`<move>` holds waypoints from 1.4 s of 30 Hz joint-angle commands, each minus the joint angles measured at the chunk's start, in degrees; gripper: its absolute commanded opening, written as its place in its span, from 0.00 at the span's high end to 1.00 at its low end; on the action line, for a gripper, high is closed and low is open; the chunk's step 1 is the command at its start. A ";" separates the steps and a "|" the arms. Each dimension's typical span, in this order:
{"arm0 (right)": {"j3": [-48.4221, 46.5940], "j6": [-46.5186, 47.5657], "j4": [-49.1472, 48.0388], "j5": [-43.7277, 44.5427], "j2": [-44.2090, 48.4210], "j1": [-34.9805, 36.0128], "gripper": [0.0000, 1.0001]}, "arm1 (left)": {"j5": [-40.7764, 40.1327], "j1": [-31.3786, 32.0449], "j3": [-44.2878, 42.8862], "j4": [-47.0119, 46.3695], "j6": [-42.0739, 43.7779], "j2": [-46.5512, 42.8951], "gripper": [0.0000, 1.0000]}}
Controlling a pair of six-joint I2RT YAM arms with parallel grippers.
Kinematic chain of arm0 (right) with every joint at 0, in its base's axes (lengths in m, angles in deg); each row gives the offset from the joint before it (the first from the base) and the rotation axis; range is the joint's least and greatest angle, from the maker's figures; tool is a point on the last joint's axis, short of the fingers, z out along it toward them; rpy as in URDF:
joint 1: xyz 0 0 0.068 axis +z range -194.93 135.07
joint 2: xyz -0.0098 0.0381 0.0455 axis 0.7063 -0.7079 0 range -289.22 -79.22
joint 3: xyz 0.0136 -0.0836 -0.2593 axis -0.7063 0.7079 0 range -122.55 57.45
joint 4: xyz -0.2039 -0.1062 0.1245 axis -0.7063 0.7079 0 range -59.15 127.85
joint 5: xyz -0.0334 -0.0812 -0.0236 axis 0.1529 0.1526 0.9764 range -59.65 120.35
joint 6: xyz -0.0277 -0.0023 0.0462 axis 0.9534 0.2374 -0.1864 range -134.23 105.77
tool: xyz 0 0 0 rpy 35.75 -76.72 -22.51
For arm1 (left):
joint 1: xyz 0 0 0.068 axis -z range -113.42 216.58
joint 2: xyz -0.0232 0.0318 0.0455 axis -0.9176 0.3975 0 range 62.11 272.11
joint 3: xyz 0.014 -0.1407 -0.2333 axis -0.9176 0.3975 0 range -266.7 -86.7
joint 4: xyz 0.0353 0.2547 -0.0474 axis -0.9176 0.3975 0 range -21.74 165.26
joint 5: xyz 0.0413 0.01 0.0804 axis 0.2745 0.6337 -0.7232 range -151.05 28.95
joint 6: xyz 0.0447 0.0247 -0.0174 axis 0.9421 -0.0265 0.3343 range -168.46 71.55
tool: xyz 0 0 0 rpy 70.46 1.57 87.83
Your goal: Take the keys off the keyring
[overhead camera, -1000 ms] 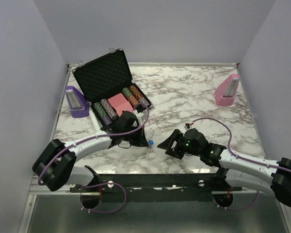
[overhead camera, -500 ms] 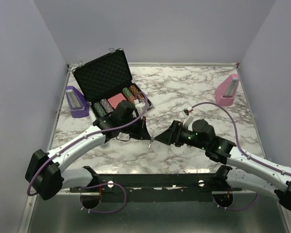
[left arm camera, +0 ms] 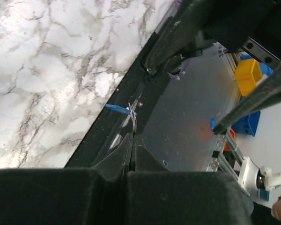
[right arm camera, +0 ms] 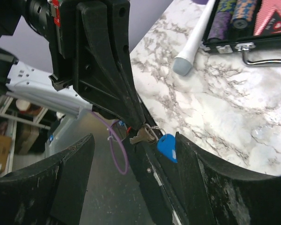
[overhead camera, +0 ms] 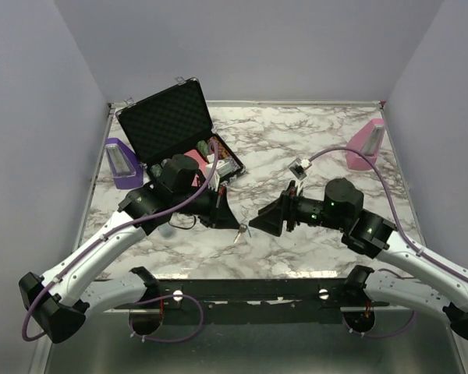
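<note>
Marble-patterned table (overhead camera: 320, 148) carries an open black case (overhead camera: 168, 121) at far left, lid raised, striped poker chips (right arm camera: 223, 18) in rows inside. Purple stand (overhead camera: 122, 164) just beside the case's left side. Pink stand (overhead camera: 366, 146) near the far-right edge, well apart.

Bright, even overhead light with soft shadows; the marble table (overhead camera: 312, 140) shines slightly, wrist views blur up close

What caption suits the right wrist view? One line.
Shut left fingers hold the keyring and its key between the open right fingers.
</note>
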 commanded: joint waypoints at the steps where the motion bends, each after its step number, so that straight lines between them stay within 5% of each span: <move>1: -3.69 4.54 1.83 -9.30 -2.61 0.06 0.24 | 6.79 0.29 -2.60 4.59 2.13 -2.42 1.00; 29: -6.42 3.66 -1.95 -23.64 -10.96 0.06 0.49 | 10.49 0.56 -5.42 3.98 0.47 -3.66 1.00; 42: -6.24 4.10 -0.90 -22.06 -10.00 0.07 0.93 | 9.88 1.17 -7.09 4.51 0.03 -3.39 1.00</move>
